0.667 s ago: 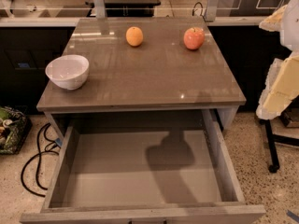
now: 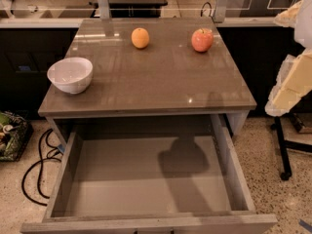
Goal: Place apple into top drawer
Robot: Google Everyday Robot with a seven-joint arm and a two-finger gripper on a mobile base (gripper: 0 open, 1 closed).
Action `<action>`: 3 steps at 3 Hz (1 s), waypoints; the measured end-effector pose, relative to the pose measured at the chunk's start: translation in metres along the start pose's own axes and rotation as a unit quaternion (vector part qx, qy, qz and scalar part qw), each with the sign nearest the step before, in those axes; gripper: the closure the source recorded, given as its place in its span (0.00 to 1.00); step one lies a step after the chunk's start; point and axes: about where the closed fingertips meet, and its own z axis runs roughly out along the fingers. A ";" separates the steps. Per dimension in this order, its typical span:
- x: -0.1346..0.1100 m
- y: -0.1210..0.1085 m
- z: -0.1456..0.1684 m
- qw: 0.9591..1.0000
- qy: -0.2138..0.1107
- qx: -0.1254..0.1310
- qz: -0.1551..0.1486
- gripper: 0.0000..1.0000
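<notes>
The round red apple with a yellowish blush point(image 2: 202, 39) sits far right on the grey tabletop point(image 2: 156, 84), above the open, shallow grey top drawer point(image 2: 122, 191). It looks firm, smooth and apt to roll, so a hold across its widest middle seems best. The gripper point(image 2: 288, 89) hangs off the table's right side; it is spread wide.

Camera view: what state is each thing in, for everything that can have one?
top drawer: pulled open, nothing inside.
apple: resting on the tabletop, back right, not held.
orange: resting on the tabletop, back middle.
bowl: upright at the front left, looks empty.
gripper: at the right edge, beside the table, apart from the apple.
</notes>
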 end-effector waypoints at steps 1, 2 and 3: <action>0.022 -0.044 0.011 0.996 -0.071 0.044 0.043 0.00; 0.046 -0.070 0.047 0.981 -0.161 0.067 0.088 0.00; 0.056 -0.094 0.082 0.946 -0.276 0.100 0.137 0.00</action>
